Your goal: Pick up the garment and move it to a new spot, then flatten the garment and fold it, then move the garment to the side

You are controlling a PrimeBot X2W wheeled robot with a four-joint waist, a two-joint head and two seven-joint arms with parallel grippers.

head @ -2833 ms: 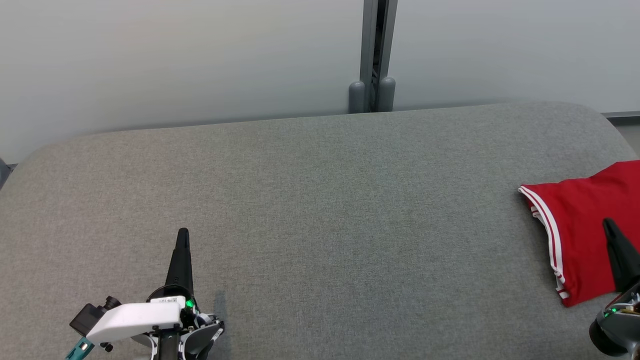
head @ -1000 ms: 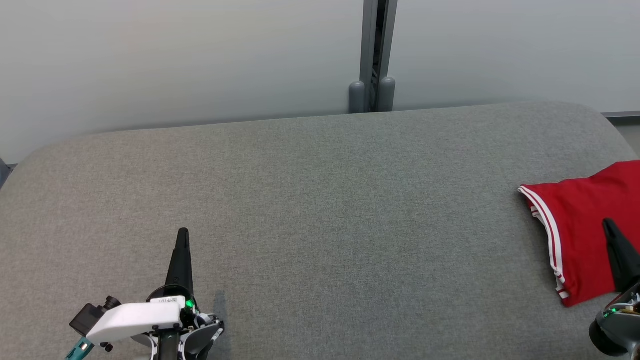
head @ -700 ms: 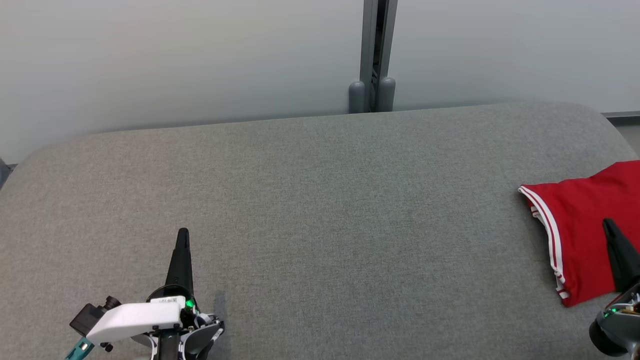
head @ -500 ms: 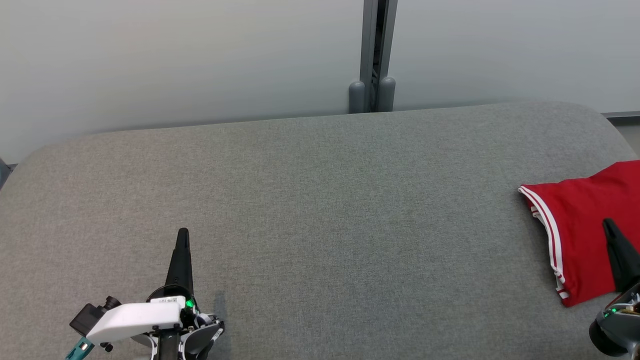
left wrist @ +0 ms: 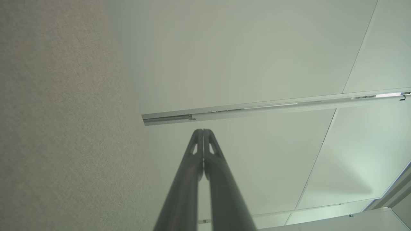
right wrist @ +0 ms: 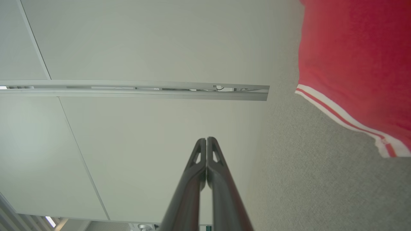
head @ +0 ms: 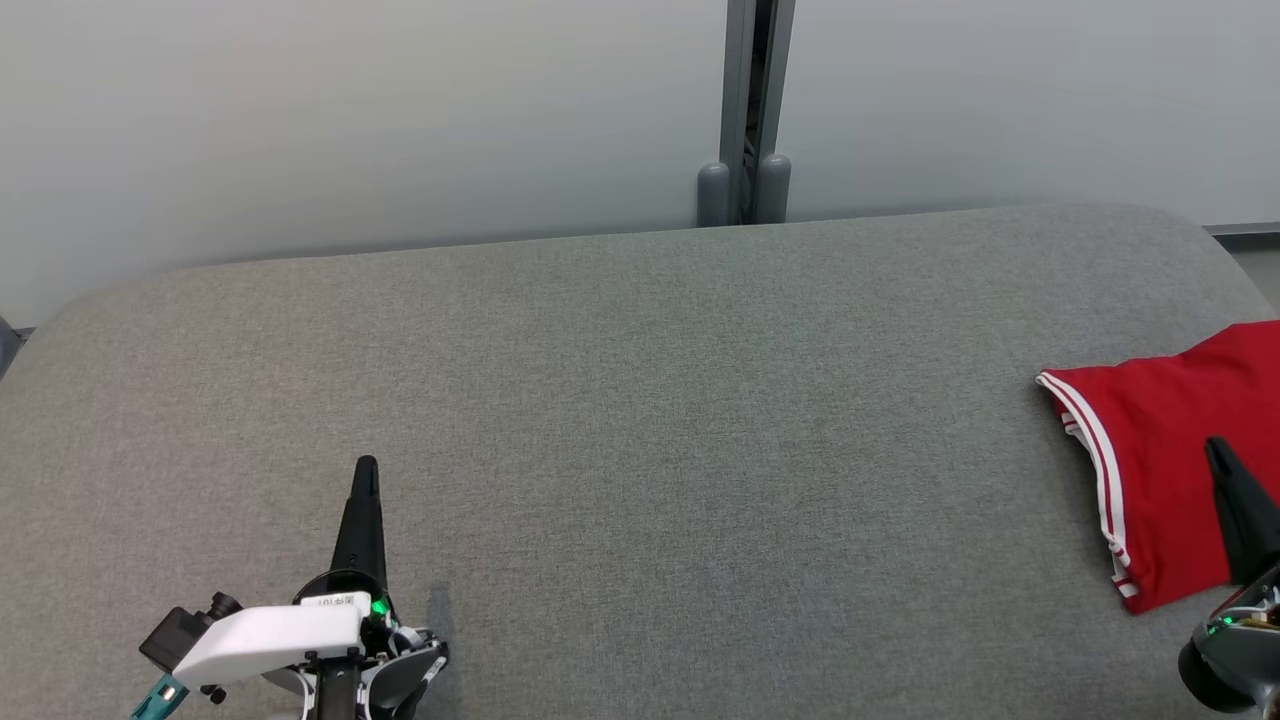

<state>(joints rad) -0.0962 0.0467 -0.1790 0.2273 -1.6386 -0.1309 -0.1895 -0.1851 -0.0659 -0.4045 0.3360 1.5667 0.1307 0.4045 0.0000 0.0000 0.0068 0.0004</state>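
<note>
Both tools sat idle, well above the front edge of the grey padded surface (head: 640, 400). Left tool (head: 366, 466) was near the front-left corner w/ fingers pressed together, nothing between them; the left wrist view showed the two tips meeting, pointing toward the pale wall (head: 400, 120). Right tool (head: 1216, 448) was at the front-right corner, fingers likewise pressed together and empty. The red garment (head: 1160, 450), w/ white stripe trim along its hem, lay as a flat folded packet against the right edge of the surface, nearer the front than the back; its right part ran out of the head view, so whether it overhung the edge couldn't be told. Judging by that, pick-up, flatten, fold and move-aside all looked done, or v. nearly so. Main risk: in the head view the right tool's finger crossed over the cloth's front part; it hovered well above, not touching. If that arm dipped low as it pulled back or swung left, the tip could catch the top layer or the striped hem, drag it and open the fold. 2nd risk: the surface rounds off at that right corner, so any nudge rightward could tip the packet over the side. Left tool was well apart from the garment, no threat there.
</note>
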